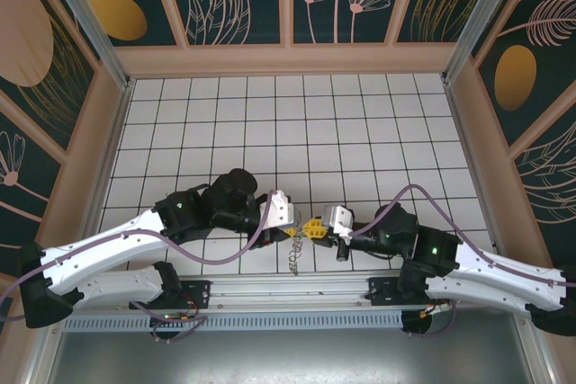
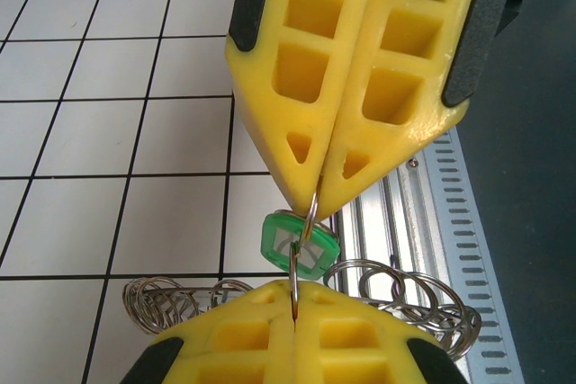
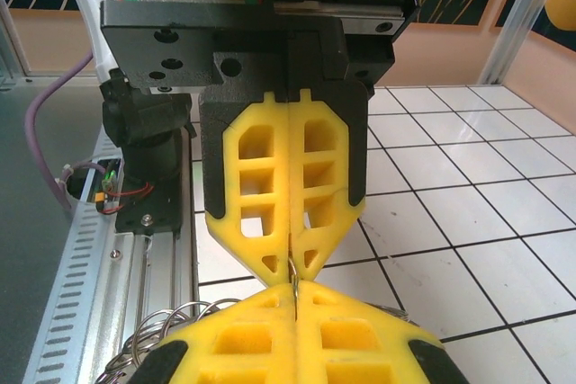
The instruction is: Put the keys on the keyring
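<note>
"At six o'clock over the worktop, near the rail, the two arms meet tip to tip. What is each one doing?"

"From above, the left gripper reaches in from nine o'clock and the right gripper from three. Both are clenched, their yellow fingers pressed flat together."

"Clenched on what?"

"On the keyring. In the left wrist view the left gripper sits at six o'clock and the right gripper at twelve. Two thin wire loops of the keyring meet between the tips, one from the seam of each pair of fingers, so each pinches a part of it."

"And the green key?"

"The green key hangs tilted in the small gap between the two tips, with the wire crossing its face. The wire looks threaded through the key's window, though I cannot say so for certain."

"Where does the rest of the keyring hang?"

"Its chain of silvery loops hangs over the tiles beyond the left gripper's fingers and spreads toward three o'clock, reaching the rail. From above, the chain trails from the meeting point toward six o'clock."

"What about the right wrist view?"

"There the right gripper is at six o'clock and the left gripper at twelve, tips almost touching — the wire stands upright between them. The keyring bunches its loops at seven o'clock, over the rail."
</note>
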